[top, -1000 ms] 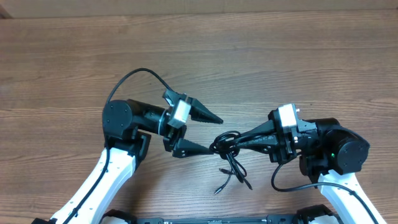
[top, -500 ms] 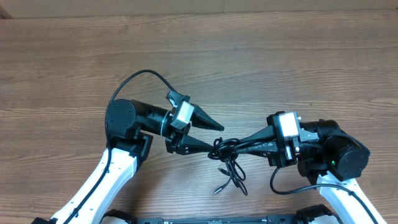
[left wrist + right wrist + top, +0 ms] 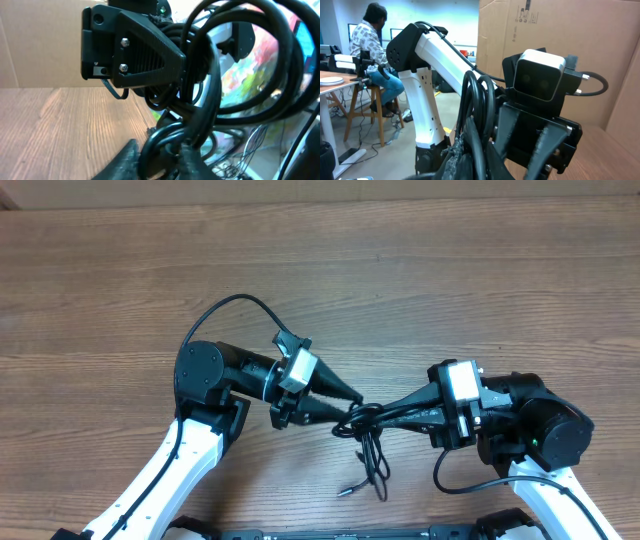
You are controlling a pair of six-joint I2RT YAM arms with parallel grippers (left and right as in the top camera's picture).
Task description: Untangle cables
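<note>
Narrowed sharply over the last second: the left gripper, from wide-spread jaws to a close V, and shifted in toward the knot. Now closing on a loop of the thin black flexible cables, going by the left wrist view, with a strand between the pads. Opposite, pressed tight together on the same clump: the right gripper, unchanged in its hold. Held up between the two sets of fingertips, close to the near edge of the brown wood-grain table and roughly midway between its left and right edges. Trailing from the clump toward that edge: loose strands ending in a small plug.

Likely trouble from here: pulling apart with both grips on the same knot, tightening it rather than loosening it. Also possible: a thin strand slipping out of the pads, or fingertips knocking together, being almost in contact already.

Underfoot, matte planked wood grain. Behind, in the right wrist view: tall brown cardboard boxes and a seated person in a patterned shirt.
</note>
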